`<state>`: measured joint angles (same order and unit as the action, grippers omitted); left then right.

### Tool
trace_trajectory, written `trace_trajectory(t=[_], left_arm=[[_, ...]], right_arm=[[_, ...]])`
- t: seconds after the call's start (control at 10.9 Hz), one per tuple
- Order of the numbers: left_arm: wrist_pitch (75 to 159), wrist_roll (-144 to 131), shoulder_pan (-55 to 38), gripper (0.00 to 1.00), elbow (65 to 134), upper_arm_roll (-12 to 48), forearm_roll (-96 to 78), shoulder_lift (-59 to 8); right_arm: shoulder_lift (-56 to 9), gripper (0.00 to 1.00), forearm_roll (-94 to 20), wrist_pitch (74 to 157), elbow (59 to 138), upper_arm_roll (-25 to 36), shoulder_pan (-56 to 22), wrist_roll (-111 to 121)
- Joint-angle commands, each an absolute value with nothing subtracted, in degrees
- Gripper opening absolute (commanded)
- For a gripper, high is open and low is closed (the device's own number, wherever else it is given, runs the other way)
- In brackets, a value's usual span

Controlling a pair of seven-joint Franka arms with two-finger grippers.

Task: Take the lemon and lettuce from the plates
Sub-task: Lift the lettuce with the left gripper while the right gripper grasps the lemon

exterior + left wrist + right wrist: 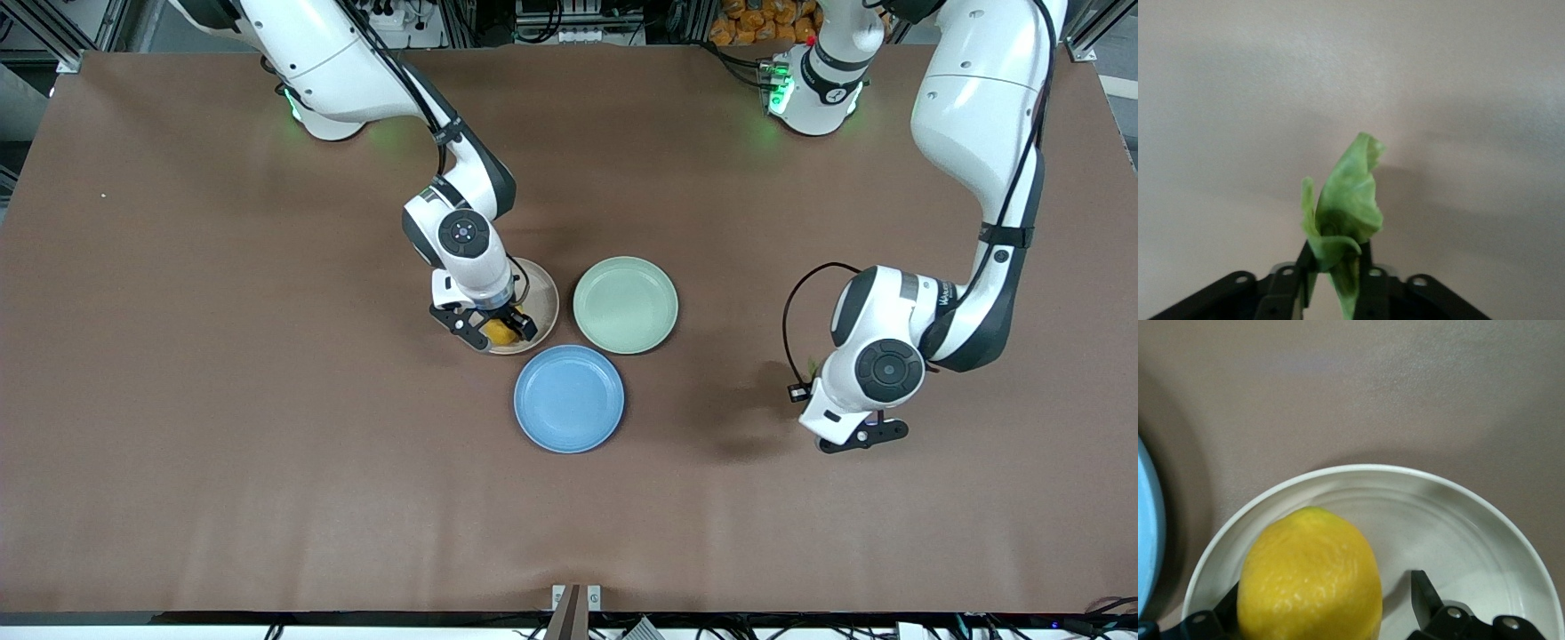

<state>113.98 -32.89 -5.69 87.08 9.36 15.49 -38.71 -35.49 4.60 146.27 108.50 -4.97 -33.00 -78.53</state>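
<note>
The yellow lemon point(500, 333) lies on the beige-pink plate point(542, 298). My right gripper point(503, 327) is down around it and open. In the right wrist view the lemon point(1310, 577) sits between the fingers of the right gripper point(1325, 593), with a gap to one fingertip point(1421, 590), on the plate point(1458, 533). My left gripper point(827, 409) is shut on the green lettuce leaf point(1346, 203) and holds it above the bare table at the left arm's end. A sliver of the leaf point(811, 365) shows beside the hand. The mint plate point(625, 305) is empty.
A bright blue plate point(569, 398) lies nearer the front camera than the other two plates, touching close to both. Its edge shows in the right wrist view point(1146, 540). Brown table point(267, 444) lies all around the plates.
</note>
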Motion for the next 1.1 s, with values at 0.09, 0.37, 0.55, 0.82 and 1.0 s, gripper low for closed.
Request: trace_trajectory(t=[0.09,0.37,0.55,0.82,1.0], left_arm=[[113.99,-32.17,-4.31,1.00,86.31,9.93,16.53,-37.62],[113.99,-32.26,-4.31,1.00,86.31,10.02,16.44,-36.04],[113.73,-32.34,-4.31,1.00,86.31,10.28,16.35,-34.46],[113.20,-32.34,-4.31,1.00,86.40,10.63,16.17,-32.17],[113.03,-32.34,-4.39,1.00,86.40,10.72,16.17,-30.94]], right_arm=[[-35.86,0.94,5.89,147.30,108.11,-4.57,-32.70,-80.42],[-36.21,0.68,5.89,147.66,107.93,-4.66,-32.70,-80.42],[-36.21,0.48,5.89,147.66,107.84,-4.66,-32.70,-80.42],[-36.12,0.37,5.71,147.31,107.32,-4.66,-31.91,-80.25],[-35.95,0.35,5.71,146.52,106.36,-4.66,-31.47,-79.63]])
